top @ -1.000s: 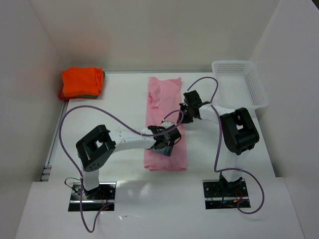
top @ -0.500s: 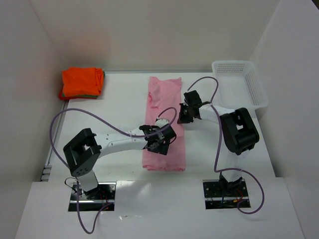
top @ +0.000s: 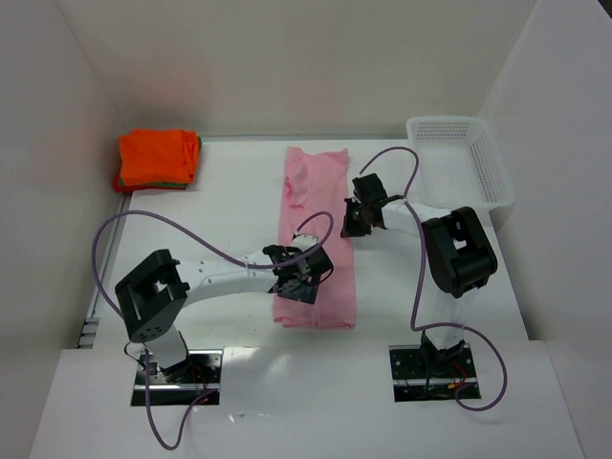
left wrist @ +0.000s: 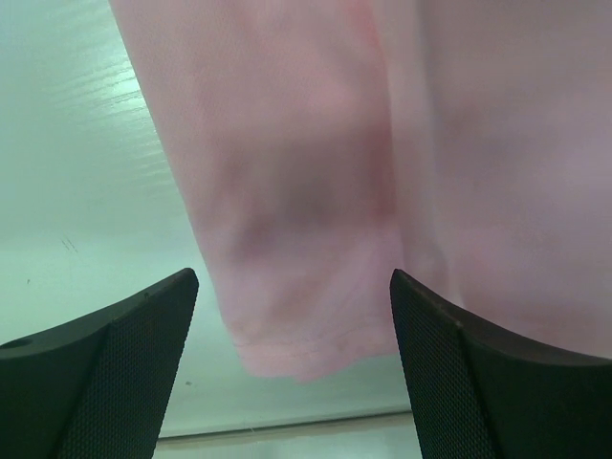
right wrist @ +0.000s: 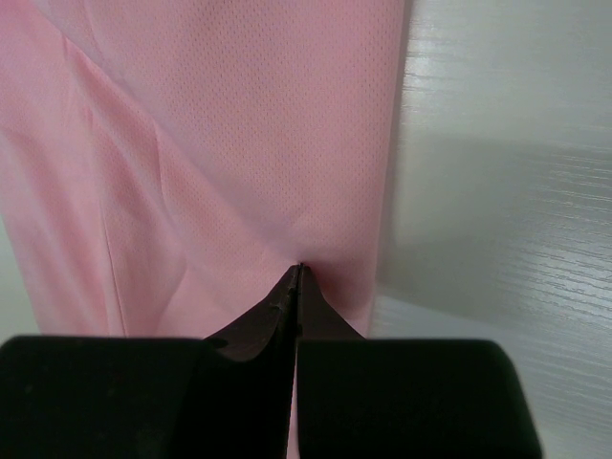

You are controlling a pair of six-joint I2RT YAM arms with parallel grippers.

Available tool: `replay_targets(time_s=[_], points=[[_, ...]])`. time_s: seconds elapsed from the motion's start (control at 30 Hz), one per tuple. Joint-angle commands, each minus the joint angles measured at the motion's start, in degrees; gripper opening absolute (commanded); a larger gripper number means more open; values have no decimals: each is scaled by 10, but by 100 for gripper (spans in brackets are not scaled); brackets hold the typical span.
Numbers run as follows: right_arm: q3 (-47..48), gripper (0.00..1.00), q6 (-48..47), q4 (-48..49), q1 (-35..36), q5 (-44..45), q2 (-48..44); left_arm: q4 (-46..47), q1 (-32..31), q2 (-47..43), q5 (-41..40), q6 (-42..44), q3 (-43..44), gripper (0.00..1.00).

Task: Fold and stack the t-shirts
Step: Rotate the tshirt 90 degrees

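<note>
1. The pink t-shirt lies as a long strip on the middle of the bench, running from 12 to 6 o'clock.
2. The left tool is released, its jaws spread wide above the shirt's 6 o'clock end.
3. The right tool is clenched, pinching a pucker at the shirt's 3 o'clock edge.
4. The orange t-shirt sits folded at 10 o'clock, with a green edge beneath it.
5. The basket stands at 2 o'clock.

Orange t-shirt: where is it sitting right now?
In the top view, the orange t-shirt lies folded at the far left corner of the table, left of the pink t-shirt.
</note>
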Motion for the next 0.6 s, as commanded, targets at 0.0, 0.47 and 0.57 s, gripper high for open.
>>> replay_targets(time_s=[0.0, 0.47, 0.57], points=[[4, 1, -9, 15, 6, 9, 1, -2, -3, -65, 8, -11, 25, 89], [4, 1, -9, 15, 6, 14, 1, 74, -8, 15, 79, 11, 18, 89], [4, 1, -9, 15, 6, 14, 6, 62, -8, 30, 74, 11, 12, 89]])
